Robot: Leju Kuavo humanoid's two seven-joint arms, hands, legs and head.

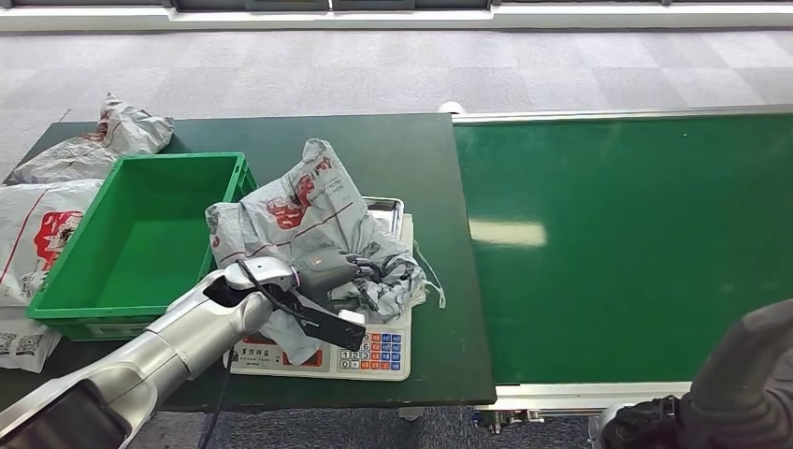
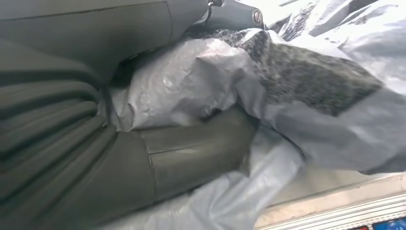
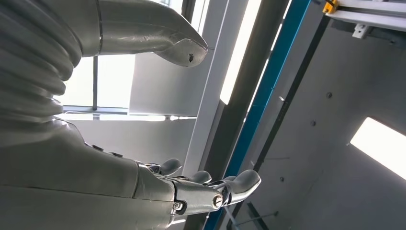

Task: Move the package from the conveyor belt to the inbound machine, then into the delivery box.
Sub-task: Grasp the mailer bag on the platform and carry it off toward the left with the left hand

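A crumpled grey plastic package (image 1: 313,220) with red print lies on the inbound machine (image 1: 379,351), a flat scale with a coloured keypad on the dark green table. My left hand (image 1: 341,276) grips the package's near side, its fingers buried in the folds. In the left wrist view the thumb (image 2: 191,153) presses into the grey plastic (image 2: 306,96). The green delivery box (image 1: 140,238) stands just left of the scale, with nothing in it. In the right wrist view my right hand (image 3: 158,143) has its fingers spread and holds nothing.
The green conveyor belt (image 1: 636,243) runs along the right side of the table. Other grey and white packages (image 1: 56,201) lie at the table's left end beside the box. My right hand points up at the right, by the belt's front edge.
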